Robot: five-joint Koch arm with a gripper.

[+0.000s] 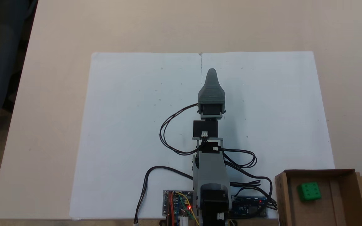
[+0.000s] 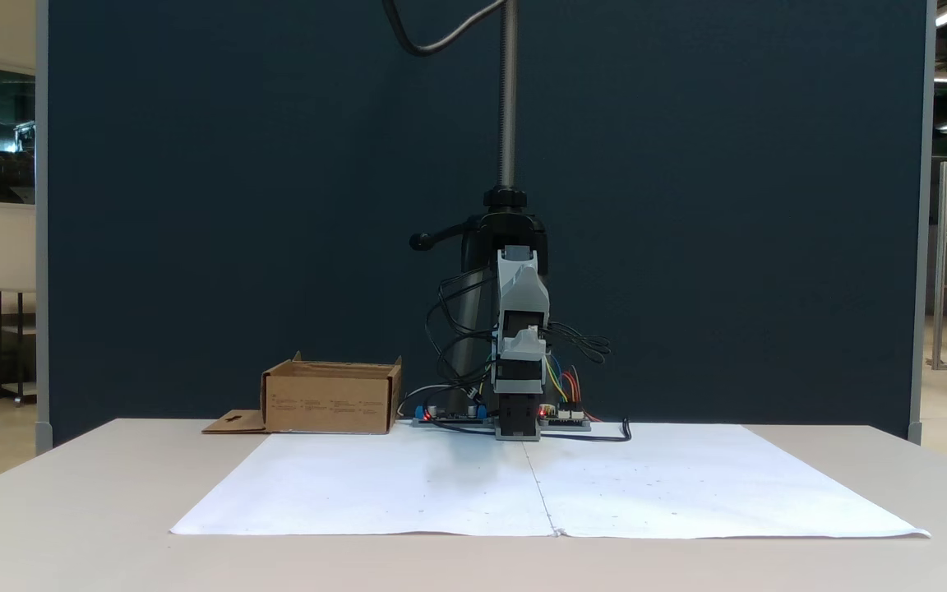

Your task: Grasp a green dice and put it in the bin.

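Green dice point(image 1: 309, 191) lies inside the bin point(image 1: 346, 201), lower right of the frame; the gripper point(image 1: 211, 73) points toward frame top at centre, well apart; its jaws overlap, so grip state cannot be told.

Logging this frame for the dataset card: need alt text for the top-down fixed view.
A green dice lies inside a brown cardboard bin at the lower right, off the white paper. A grey robot arm stretches up the paper's centre from circuit boards at the bottom edge, its gripper holding nothing.
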